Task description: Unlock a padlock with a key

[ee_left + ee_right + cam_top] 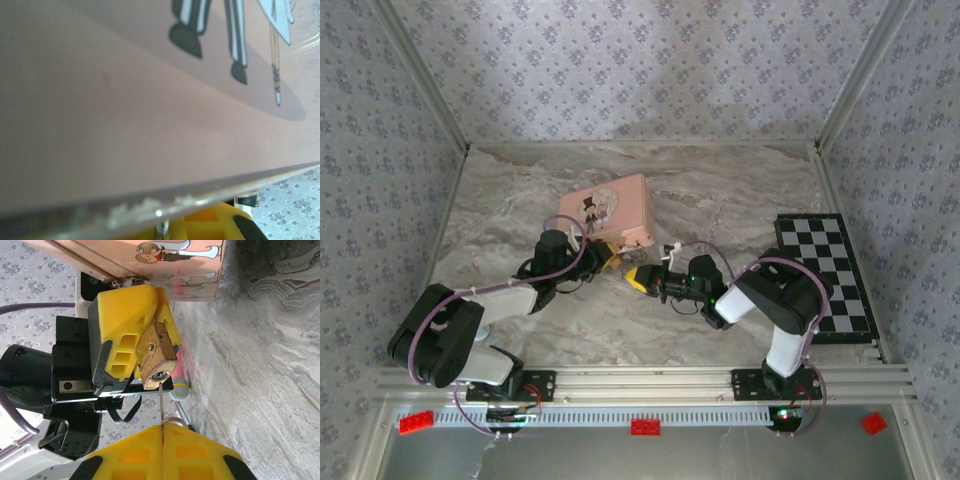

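Nearest the right wrist camera, saw right gripper (162, 435) pinched fully shut on the key (161, 399), ring end in the pinch, thin blade sticking straight out ahead. Found blade tip right at the keyhole in the end face of the padlock (156, 356). Couldn't tell whether just touching or already a little way in. Looked lined up, blade and keyway on roughly one axis.

Just beyond, saw left gripper (152, 315) closed on the padlock body, squeezing it from both sides, keyhole face turned toward the key. Couldn't make out the shackle clearly.

Behind that, noted pink tin (150, 260) just past the left gripper; from the left wrist camera, saw the tin's pink side very close to the lens. Off to the side, marble table (265, 370). From overhead, saw both grippers meeting tip to tip near mid-table, just in front of the tin, with checkerboard (825, 275) well apart at the right edge.

Judged step: key insertion, not yet turned.

Judged next move: push straight along the blade until seated, no sideways drift, then twist the right wrist while holding the left clamp firm against the torque. Flagged as risks: bending so thin a blade, padlock rotating in the grip, key slipping in its pinch.
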Robot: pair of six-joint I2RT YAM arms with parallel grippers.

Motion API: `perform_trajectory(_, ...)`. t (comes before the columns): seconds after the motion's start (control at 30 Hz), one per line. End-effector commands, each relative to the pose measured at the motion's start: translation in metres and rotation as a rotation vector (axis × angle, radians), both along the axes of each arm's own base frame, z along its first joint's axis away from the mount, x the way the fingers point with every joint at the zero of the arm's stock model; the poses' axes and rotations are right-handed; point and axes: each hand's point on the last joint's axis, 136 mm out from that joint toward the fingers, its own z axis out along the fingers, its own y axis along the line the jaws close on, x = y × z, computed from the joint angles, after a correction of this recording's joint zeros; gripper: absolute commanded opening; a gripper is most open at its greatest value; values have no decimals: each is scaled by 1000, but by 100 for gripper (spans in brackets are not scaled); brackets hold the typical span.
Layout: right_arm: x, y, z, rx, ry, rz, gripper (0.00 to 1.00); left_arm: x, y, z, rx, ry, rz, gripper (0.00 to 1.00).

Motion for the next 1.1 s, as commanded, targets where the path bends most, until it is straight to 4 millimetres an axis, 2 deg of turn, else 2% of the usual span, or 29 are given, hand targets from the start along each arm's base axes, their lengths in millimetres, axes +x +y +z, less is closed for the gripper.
perform_trajectory(0.0,1,6,5,16,-19,18,0,8,-4,32,-86,-77,-3,0)
perform_trajectory(0.33,3,4,5,13,-21,13,0,5,-6,27,-81,-72,-28,0)
perform_trajectory(0.77,9,-4,-7,-10,2,-8,0,-3,-16,39,-94,-119,-86,0)
perform_trajectory(1.07,9,-3,3,11,-15,-2,0,-5,-24,44,-98,-145,-102,0)
